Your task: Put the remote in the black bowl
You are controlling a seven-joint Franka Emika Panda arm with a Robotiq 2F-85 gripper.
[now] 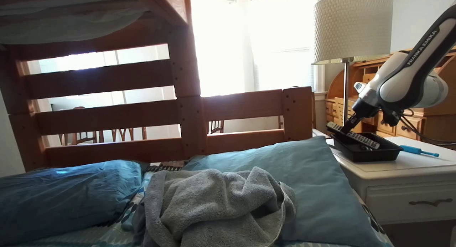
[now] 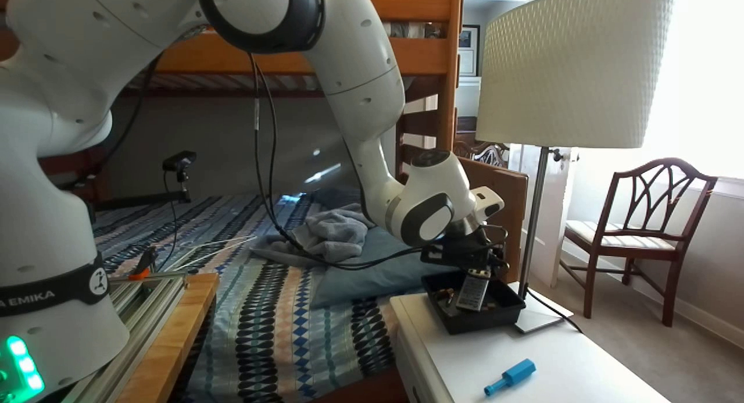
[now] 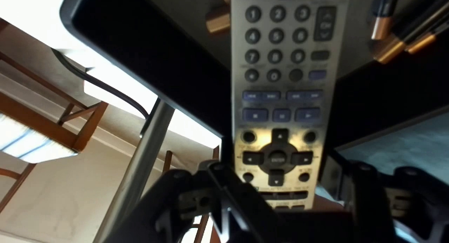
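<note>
Tool (image 3: 279, 166): clenched on the remote (image 3: 280, 106), right here over the black bowl (image 2: 488, 321)!
Remote: gripped near its high end, long axis slanting down from the tool, low end over the black bowl's interior; whether it touches bottom, can't tell.
Black bowl: beneath, so 1 gentle lowering should do it.

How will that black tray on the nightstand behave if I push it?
Being low and broad, the black tray would probably slide rather than tip. Straight-sided, it's likely stiff. The copper-ended batteries inside look cylindrical and loose, so they could roll.
</note>
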